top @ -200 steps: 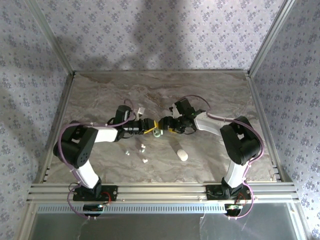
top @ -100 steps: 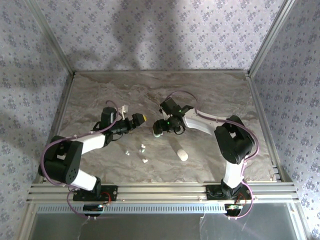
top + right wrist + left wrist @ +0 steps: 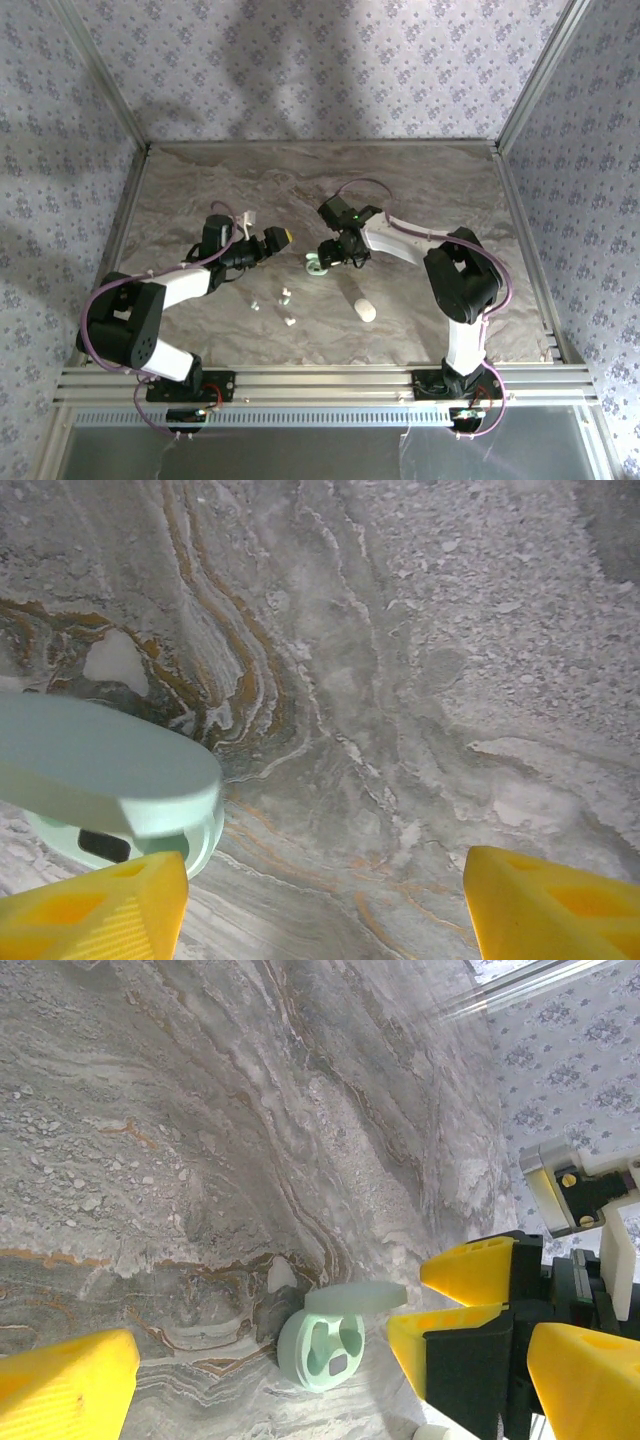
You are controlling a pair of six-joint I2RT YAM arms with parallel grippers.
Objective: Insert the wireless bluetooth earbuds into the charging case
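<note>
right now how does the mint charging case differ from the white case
Colour: the mint charging case is pale green, the white case is white. State: the mint charging case stands open with its lid hinged up; the white case looks closed. Place: the mint charging case lies farther from the arm bases than the white case. Both are oval and rest on the marble table.
</note>
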